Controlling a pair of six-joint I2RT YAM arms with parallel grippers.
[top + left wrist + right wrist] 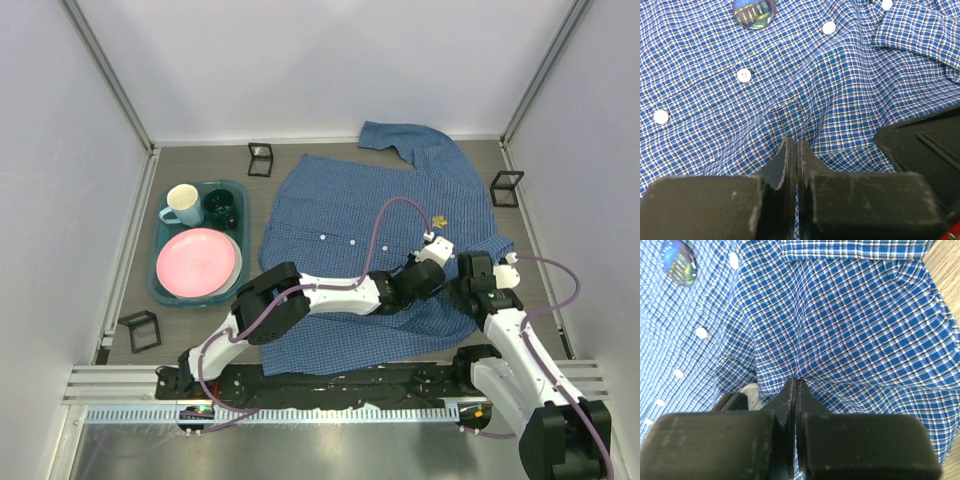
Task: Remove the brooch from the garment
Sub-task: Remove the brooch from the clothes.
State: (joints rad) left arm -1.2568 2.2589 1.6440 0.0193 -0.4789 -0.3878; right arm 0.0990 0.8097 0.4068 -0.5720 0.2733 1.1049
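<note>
Garment (370, 250): blue small-check shirt, spread flat on the table (200, 165), collar at the right, hem at the left.

Brooch (440, 219): you will find it on the shirt front, right of centre in the top view, just past the 2 grippers on the far side. In the left wrist view it shows as a small glossy dome (754, 12) at the top edge, beside the row of white buttons (744, 75). The right wrist view has it at the upper left (680, 262). Neither gripper touches it.

Left gripper (792, 146): jaws pressed together. The cloth rises in a ridge to the tips and a sliver of check shows between the fingers (782, 165), so it is pinching a fold of the garment. In the top view it sits just on the near side of the brooch (434, 243).

Right gripper (794, 385): jaws pressed together, creases running in to the tips, so it is pinching the shirt too. It is just beside the left gripper, on its right (470, 268).

Left of the shirt is a teal tray (152, 270) holding 1 pink plate (197, 262), 1 cream mug (182, 205) and 1 dark green cup (220, 208).
</note>
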